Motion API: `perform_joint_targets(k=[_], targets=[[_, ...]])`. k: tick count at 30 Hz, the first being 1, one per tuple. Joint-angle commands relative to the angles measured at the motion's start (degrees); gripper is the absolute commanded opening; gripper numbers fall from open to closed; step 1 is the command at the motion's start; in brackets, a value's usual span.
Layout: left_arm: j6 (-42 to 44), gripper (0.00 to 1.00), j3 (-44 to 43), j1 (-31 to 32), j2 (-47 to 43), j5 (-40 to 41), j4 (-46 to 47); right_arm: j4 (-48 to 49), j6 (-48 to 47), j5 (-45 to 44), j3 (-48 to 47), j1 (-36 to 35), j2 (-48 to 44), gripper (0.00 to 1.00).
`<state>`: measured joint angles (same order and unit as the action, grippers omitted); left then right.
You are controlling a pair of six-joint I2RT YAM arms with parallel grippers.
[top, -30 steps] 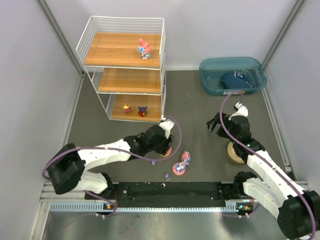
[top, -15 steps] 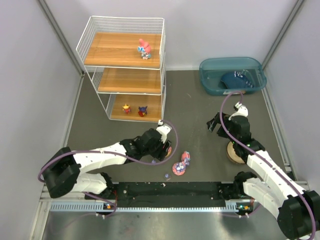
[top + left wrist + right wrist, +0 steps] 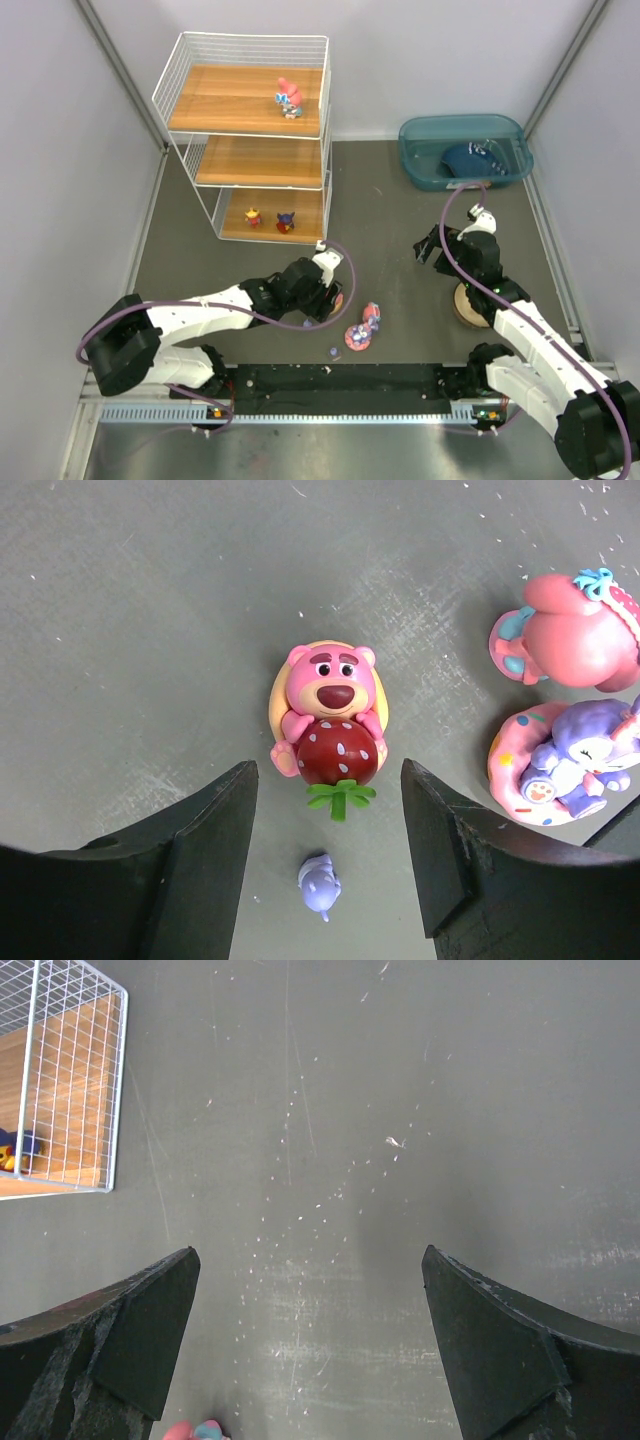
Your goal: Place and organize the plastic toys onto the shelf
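Observation:
My left gripper is open, low over the table. Between and just beyond its fingertips lies a pink bear figurine hugging a red strawberry. A tiny purple bit lies between the jaws, touching neither. To the right lie a pink figurine and a purple one on a pink ring base; both also show in the top view. The shelf holds a pink toy on top and two small toys on the bottom board. My right gripper is open and empty.
A teal bin at the back right holds a dark blue item. A tan round bowl sits partly under my right arm. Another purple bit lies near the front edge. The shelf's lower corner shows left of my right gripper.
My left gripper has moved a little nearer and lower over the pink bear figurine, then held still. The right arm has not moved.

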<state>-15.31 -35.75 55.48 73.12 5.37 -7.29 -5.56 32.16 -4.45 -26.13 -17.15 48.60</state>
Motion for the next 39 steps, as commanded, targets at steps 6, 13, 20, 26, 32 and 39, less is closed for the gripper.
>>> perform_joint_targets(k=[6,13,20,26,32,39], targets=[[-0.3,0.65,-1.1,0.0,0.6,1.1,2.6,1.5,0.0,-0.7,-0.1,-0.4,-0.2,0.95],[-0.7,0.65,-1.3,0.1,1.9,0.6,3.6,1.2,-0.2,-0.9,-0.3,-0.4,-0.3,0.95],[-0.8,0.63,-2.3,0.2,3.4,1.0,3.9,1.1,-0.1,-0.9,-0.3,-0.4,-0.3,0.95],[-0.6,0.59,-3.0,0.2,4.7,0.5,4.3,1.1,-0.2,-1.1,-0.3,-0.4,-0.3,0.95],[-0.4,0.54,-3.4,0.2,4.8,0.3,4.4,1.1,-0.3,-1.0,-0.4,-0.5,-0.3,0.95],[-0.4,0.39,-3.4,0.2,5.2,-0.4,4.2,1.2,-0.3,-1.1,-0.3,-0.4,-0.3,0.95]])
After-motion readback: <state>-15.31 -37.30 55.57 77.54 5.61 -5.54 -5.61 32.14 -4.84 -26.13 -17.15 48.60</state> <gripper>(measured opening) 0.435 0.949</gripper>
